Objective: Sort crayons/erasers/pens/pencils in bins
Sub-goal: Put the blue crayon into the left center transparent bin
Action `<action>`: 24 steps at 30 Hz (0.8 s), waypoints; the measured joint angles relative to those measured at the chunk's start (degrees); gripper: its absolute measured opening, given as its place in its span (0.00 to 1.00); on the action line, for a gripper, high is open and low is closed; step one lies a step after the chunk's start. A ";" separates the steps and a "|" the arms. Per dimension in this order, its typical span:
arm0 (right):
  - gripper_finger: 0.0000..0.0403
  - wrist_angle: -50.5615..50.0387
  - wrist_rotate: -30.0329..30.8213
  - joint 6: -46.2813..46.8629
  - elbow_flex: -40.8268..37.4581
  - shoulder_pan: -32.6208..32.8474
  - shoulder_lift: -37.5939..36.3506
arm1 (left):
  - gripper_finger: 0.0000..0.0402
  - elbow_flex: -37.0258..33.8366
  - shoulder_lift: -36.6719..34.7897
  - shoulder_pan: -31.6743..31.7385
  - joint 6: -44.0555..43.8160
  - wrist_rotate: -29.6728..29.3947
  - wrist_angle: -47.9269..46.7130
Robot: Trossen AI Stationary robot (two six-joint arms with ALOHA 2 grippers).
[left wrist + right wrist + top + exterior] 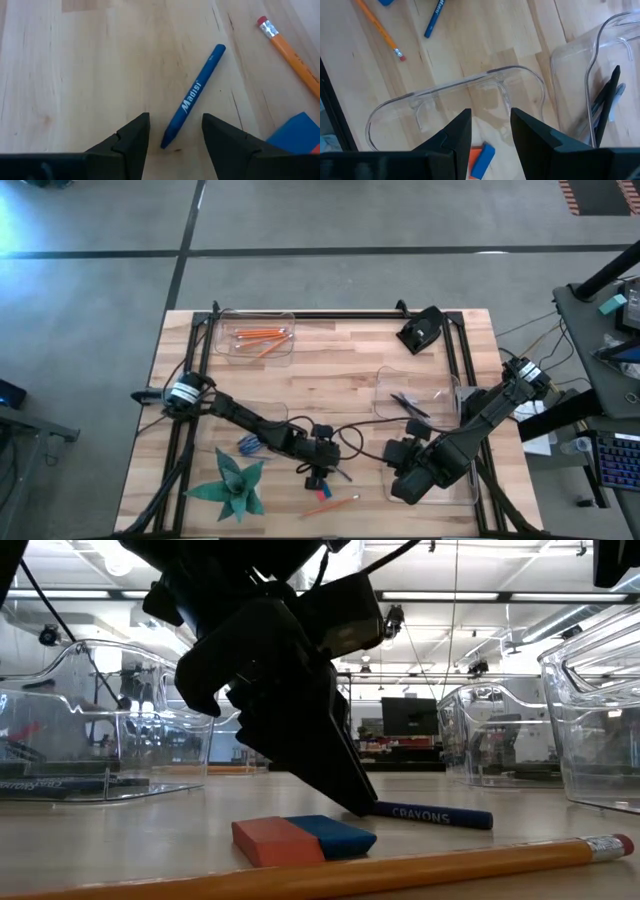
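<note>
Between the left gripper's [173,134] parted fingers: a loose blue crayon [193,96] lying flat on the table [350,370].

From the crayon, a two-tone eraser [303,838] lies just beside it at about seven o'clock in the high view, a pencil [331,504] past that. At three o'clock the right gripper [490,131] hangs with jaws apart and nothing held, over a clear bin [455,95] holding another eraser [479,159], apparently untouched.
</note>
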 joint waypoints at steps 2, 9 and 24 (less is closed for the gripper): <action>0.32 0.00 -0.02 -0.21 0.00 0.00 0.00 | 0.41 0.00 0.03 0.00 0.29 0.33 -0.03; 0.32 0.00 0.00 -1.39 0.00 -0.02 0.00 | 0.23 0.00 0.11 0.07 0.46 2.84 0.02; 0.32 -0.02 0.00 -1.64 0.00 -0.02 0.00 | 0.02 0.17 -0.65 -0.09 4.85 4.51 -0.40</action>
